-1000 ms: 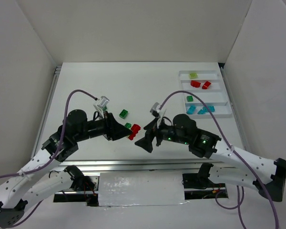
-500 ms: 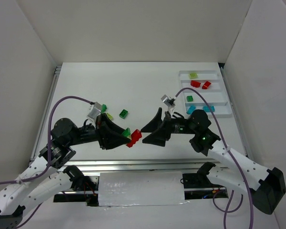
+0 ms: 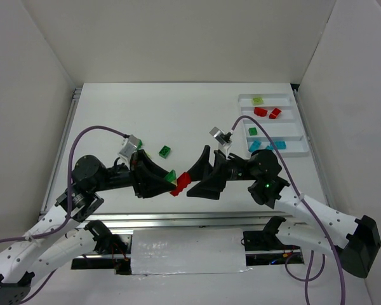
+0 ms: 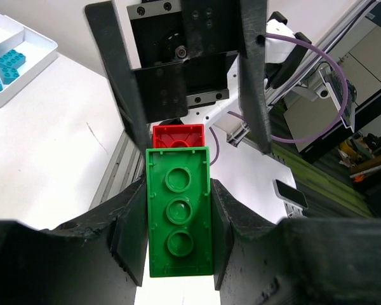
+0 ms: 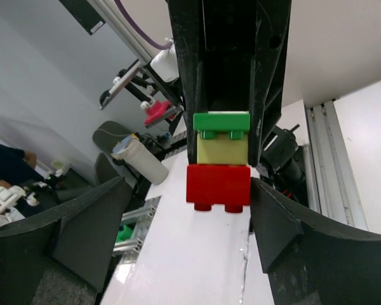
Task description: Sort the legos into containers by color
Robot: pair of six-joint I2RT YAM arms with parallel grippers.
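Note:
My left gripper (image 3: 167, 180) is shut on a small stack of legos held above the table. In the left wrist view its fingers (image 4: 134, 210) clamp the green brick (image 4: 178, 210), with the red brick (image 4: 178, 136) beyond it. The right wrist view shows the stack as green (image 5: 221, 122), pale yellow (image 5: 221, 151) and red (image 5: 218, 184). My right gripper (image 5: 190, 190) is open, its jaws either side of the red brick (image 3: 181, 183). The white tray (image 3: 241, 96) stands at the far right with four compartments.
The tray holds a pale yellow-green brick (image 3: 258, 100), two red bricks (image 3: 260, 112), a green one (image 3: 253, 131) and cyan ones (image 3: 254, 146). A loose green brick (image 3: 164, 152) lies on the table behind the left gripper. The table's metal front rail (image 3: 178, 219) runs below the grippers.
The right gripper has risen beside the left gripper, and its open jaws now flank the red end of the stack. The left gripper, still holding the stack, shifted slightly.

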